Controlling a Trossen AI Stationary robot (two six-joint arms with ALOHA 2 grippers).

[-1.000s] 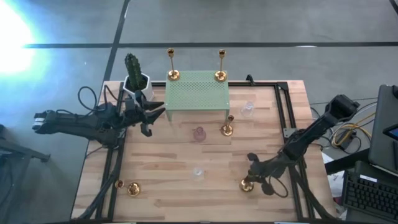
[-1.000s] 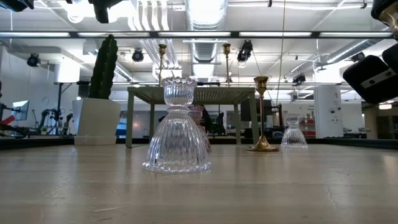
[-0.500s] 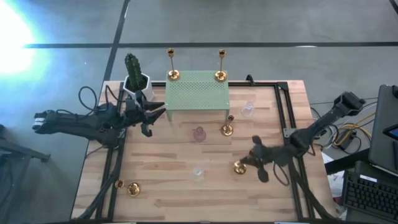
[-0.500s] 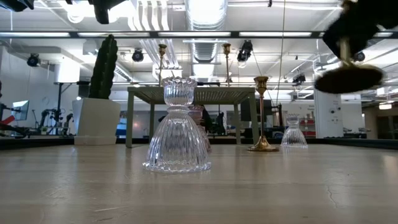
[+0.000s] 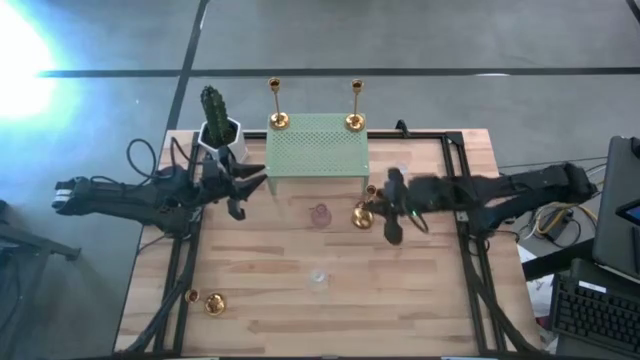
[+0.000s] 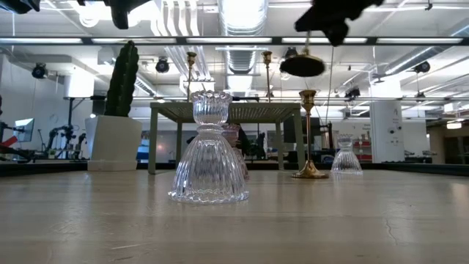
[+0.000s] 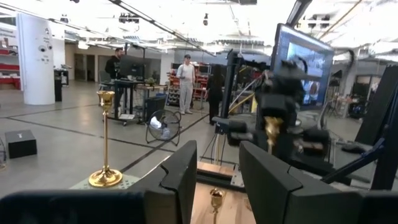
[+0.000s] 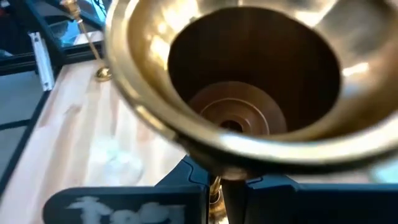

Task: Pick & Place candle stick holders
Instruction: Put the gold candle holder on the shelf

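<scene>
My right gripper is shut on a gold candle stick holder and holds it high in the air, just in front of the green perforated stand. It is above another gold holder that stands on the table. Two tall gold holders stand on the stand's far edge. A pink glass holder and clear glass ones stand on the table. One gold holder sits near the front left. My left gripper waits open by the stand's left end. My right gripper pinches the gold holder's slim stem between its two fingers, close to the candle cup. The arm reaches in about level from the table's right. The holder hangs lifted clear, base down; its open candle cup fills the wrist view and hides the rest of the stem.
A cactus in a white pot stands at the far left by the stand. Black frame rails run along the table's right and left sides. Bare wood lies in the middle and front of the table.
My right gripper, shut on the gold holder, has lifted it off the table near the front right. It has carried it up and toward the far left, over to the standing gold holder in front of the green stand.
</scene>
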